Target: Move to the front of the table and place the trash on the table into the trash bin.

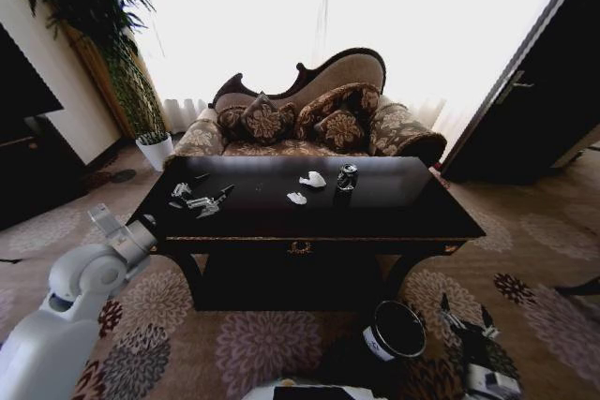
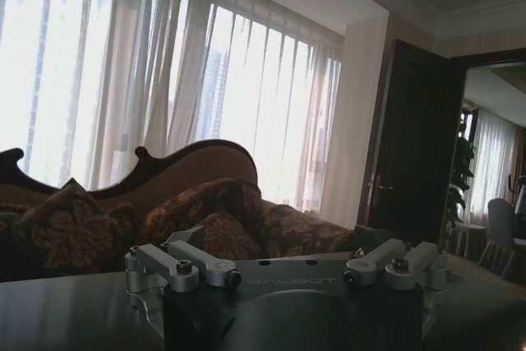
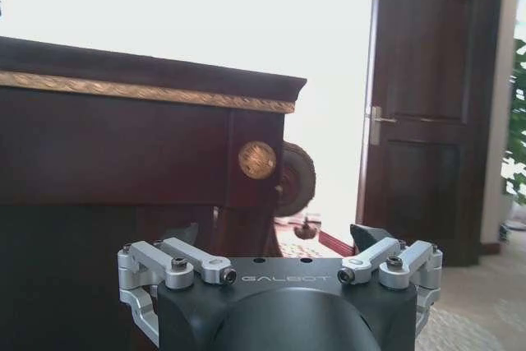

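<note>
Two grippers moving, left gripper [image 1: 105,222] spread wide at bench [image 1: 422,217] edge; I should reach crushed can [image 1: 348,177] squarely, trash bin [image 1: 394,330] below.

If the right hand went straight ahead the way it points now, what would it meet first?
Most likely the table: the right hand hangs low beside the trash bin, facing the table's dark wooden apron and corner leg with its round gold ornament. Depth is hard to judge; nothing else shows in that line.
</note>
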Robot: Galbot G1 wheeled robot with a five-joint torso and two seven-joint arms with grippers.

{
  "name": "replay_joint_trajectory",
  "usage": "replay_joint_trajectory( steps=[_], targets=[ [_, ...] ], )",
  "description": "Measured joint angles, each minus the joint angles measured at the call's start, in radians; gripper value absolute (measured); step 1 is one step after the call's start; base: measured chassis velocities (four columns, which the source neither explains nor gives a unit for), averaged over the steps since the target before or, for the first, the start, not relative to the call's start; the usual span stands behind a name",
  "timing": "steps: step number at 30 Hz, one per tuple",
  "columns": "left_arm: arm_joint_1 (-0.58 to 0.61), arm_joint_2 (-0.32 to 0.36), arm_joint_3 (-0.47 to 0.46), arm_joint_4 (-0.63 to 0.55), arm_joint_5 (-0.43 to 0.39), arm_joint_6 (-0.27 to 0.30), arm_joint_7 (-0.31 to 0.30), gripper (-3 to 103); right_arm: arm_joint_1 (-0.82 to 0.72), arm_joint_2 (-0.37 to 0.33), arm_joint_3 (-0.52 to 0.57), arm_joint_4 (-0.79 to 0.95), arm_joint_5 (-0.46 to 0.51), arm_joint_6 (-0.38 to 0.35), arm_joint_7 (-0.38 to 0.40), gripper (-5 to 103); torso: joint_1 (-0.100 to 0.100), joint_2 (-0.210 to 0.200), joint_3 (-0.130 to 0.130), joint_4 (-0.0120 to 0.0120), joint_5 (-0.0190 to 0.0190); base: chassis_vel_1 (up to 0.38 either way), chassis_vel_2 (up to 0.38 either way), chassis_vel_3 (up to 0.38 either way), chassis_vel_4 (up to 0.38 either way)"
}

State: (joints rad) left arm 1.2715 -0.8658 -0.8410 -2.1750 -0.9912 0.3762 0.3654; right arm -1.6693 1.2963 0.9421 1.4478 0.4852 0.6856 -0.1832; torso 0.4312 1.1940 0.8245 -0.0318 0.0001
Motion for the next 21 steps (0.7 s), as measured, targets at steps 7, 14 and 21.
replay_joint_trajectory(
  steps=[7, 14, 21],
  targets=[
    [-0.008, -0.008, -0.016, 0.035, 0.001, 0.006, -0.023, 100, -0.073, -0.027, 0.06, 0.283, 0.052, -0.014, 0.014, 100, 0.0, 0.0, 0.0, -0.0003, -0.0003, 0.0, 0.0, 0.0, 0.0],
    [-0.009, -0.03, -0.005, 0.041, 0.009, 0.006, -0.021, 100, -0.098, -0.074, 0.089, 0.449, 0.077, -0.048, 0.028, 100, 0.0, 0.0, 0.0, -0.0004, -0.0003, 0.0, 0.0, 0.0, 0.0],
    [-0.011, -0.03, -0.002, 0.048, 0.011, 0.006, -0.019, 100, -0.104, -0.128, 0.052, 0.565, 0.072, -0.096, 0.091, 100, 0.0, 0.0, 0.0, -0.0008, 0.0001, 0.0, 0.0, 0.0, 0.0]
  ],
)
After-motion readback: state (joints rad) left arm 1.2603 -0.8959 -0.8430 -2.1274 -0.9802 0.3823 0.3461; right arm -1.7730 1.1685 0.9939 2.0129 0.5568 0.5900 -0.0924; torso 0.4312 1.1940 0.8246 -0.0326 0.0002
